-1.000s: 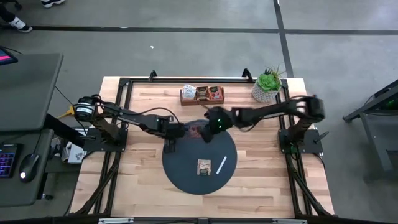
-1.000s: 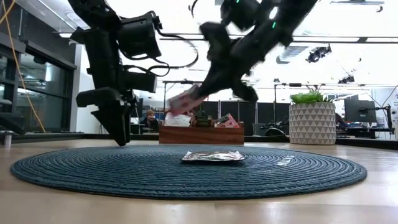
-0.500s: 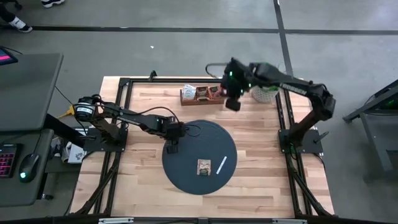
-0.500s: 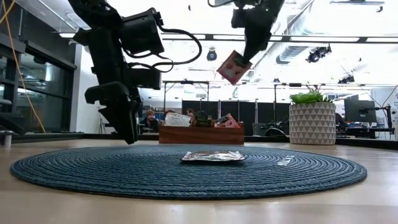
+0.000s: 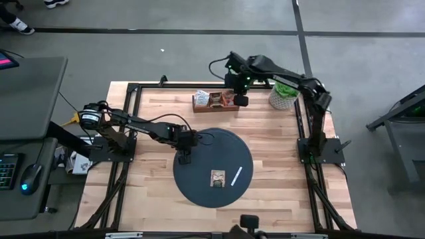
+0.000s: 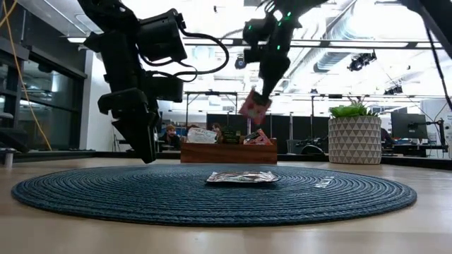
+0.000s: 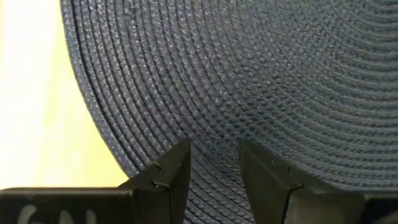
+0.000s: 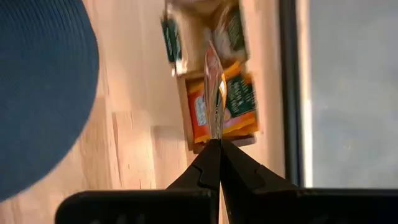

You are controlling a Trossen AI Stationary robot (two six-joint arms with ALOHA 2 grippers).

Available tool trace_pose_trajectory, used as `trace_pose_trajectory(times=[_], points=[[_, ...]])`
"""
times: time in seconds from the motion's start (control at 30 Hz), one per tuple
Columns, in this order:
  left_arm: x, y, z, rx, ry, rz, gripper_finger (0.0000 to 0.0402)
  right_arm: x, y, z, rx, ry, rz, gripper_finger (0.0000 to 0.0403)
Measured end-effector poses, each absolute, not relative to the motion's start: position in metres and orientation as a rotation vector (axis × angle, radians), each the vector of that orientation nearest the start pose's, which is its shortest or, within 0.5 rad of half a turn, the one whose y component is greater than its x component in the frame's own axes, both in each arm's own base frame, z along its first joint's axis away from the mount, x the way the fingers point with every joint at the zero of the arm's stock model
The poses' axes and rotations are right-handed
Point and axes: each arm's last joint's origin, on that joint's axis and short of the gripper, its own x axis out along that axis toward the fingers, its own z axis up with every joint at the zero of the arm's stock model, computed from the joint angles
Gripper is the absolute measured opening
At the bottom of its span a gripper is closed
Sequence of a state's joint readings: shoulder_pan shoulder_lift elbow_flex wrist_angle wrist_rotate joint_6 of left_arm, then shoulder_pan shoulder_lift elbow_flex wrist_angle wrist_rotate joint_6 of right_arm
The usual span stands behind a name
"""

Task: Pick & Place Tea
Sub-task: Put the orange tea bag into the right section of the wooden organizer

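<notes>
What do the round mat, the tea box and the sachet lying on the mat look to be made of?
The mat looks like woven cord or fibre, dark blue and matte: concentric ribbed rings show in the left wrist view. The tea box looks like plain brown wood, unpolished. The sachet on the mat seems to be foil or foil-lined paper: it lies crinkled with a dull sheen.

Bright overhead light, backlit low view

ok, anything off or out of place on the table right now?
Only a thin white strip lying loose on the round mat beside a tea sachet. Otherwise the right gripper holds a red sachet above the wooden box.
</notes>
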State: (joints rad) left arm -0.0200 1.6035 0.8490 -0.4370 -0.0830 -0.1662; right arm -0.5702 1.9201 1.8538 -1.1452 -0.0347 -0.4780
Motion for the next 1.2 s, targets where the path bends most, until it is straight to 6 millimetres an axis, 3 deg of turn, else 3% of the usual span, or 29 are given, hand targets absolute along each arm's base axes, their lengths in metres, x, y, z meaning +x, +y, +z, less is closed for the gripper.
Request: trace_pose_trajectory(times=[0.23, 0.4, 1.2], points=[[0.284, -0.004, 0.154, -0.095, 1.183, 0.144, 0.0131, 0.345, -0.226, 0.258, -0.093, 1.416, -0.176, 0.0000], [0.284, -0.004, 0.154, -0.112, 1.181, 0.156, 0.0131, 0.346, -0.231, 0.242, -0.090, 1.474, -0.150, 0.0000], [0.284, -0.003, 0.154, -0.107, 1.178, 0.170, 0.0131, 0.351, -0.225, 0.238, -0.198, 1.510, -0.063, 0.0000]])
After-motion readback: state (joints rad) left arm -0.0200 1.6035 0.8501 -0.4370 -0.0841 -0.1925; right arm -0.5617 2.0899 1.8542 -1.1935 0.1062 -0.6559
